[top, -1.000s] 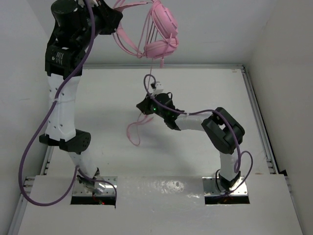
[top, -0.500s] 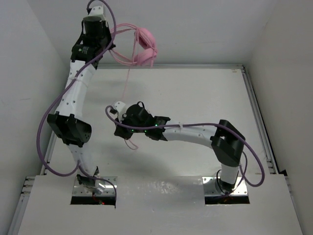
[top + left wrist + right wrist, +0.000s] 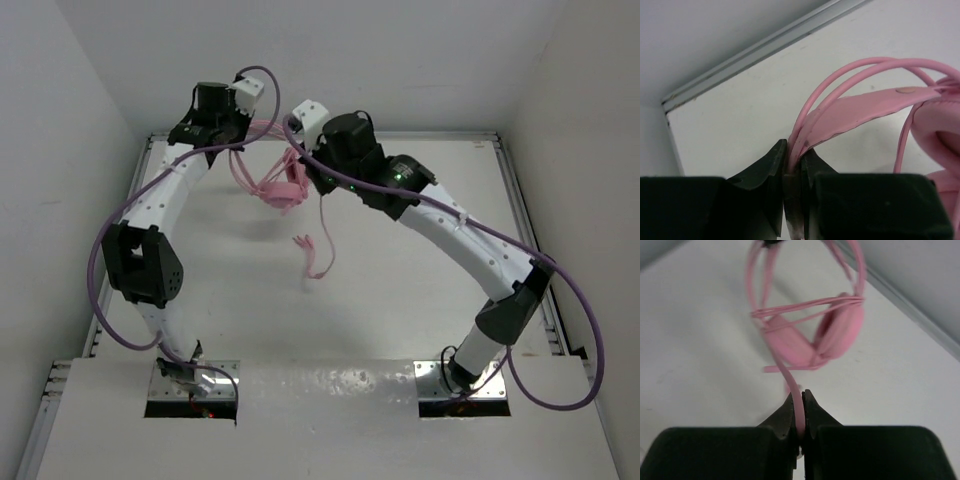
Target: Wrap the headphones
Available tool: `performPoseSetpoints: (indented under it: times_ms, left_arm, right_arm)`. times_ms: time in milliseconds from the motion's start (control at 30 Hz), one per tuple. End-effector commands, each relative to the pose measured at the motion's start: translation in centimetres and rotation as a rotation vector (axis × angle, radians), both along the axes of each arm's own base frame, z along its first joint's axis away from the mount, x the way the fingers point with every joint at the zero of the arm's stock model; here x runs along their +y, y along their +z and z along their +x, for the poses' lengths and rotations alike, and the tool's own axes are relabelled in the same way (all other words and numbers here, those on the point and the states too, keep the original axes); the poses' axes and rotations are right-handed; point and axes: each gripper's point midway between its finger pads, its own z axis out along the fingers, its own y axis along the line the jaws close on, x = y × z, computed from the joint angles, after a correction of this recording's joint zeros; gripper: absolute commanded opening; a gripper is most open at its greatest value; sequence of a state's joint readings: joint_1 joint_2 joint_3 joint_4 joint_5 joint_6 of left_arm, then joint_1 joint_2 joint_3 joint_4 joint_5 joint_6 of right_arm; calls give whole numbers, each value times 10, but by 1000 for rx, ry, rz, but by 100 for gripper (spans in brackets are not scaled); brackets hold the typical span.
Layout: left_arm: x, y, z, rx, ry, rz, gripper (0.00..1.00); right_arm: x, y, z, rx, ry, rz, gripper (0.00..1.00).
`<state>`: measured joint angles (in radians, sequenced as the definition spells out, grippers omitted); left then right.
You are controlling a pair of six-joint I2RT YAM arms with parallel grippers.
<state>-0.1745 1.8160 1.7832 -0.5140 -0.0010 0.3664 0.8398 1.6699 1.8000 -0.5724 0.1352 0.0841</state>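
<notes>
The pink headphones (image 3: pixel 278 188) hang in the air over the far middle of the table, earcups down. My left gripper (image 3: pixel 238 135) is shut on the thin headband (image 3: pixel 850 112). The earcups (image 3: pixel 812 342) show blurred in the right wrist view, with cord turns (image 3: pixel 810 306) across the band. My right gripper (image 3: pixel 308 172) is just right of the headphones and is shut on the pink cord (image 3: pixel 796 402). The loose end of the cord (image 3: pixel 318 255) hangs down below my right gripper, above the table.
The white table (image 3: pixel 420 300) has a metal rail along its far edge (image 3: pixel 430 135) and right edge (image 3: pixel 530 260). White walls close in at the back and both sides. Purple arm cables (image 3: pixel 105 260) loop beside each arm.
My left arm has come down and forward with the headphones. My right arm has swung from the table's middle left up to the far side, right of the headphones, carrying the cord.
</notes>
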Motion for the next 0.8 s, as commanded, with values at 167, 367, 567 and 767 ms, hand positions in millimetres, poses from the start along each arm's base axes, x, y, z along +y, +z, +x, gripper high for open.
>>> performPoseSetpoints:
  times_ms: [167,367,567,767]
  left_arm:
    - [-68,89,-61,-130,-367,-65,0]
    - [-86,107,-94,-122,-464,-102,0]
    - [-99,166,-120,-126,-418,-344,0]
    - [-111,218,-138,-126,-386,-572,0]
  right_arm:
    - [-135,20,103,-108,-407,-280,0]
    - [-172,20,158,-106,-531,-29,0]
    - [-123,-20,162,1,-381,292,1]
    - [-50,-50,114,84,-51,740,34]
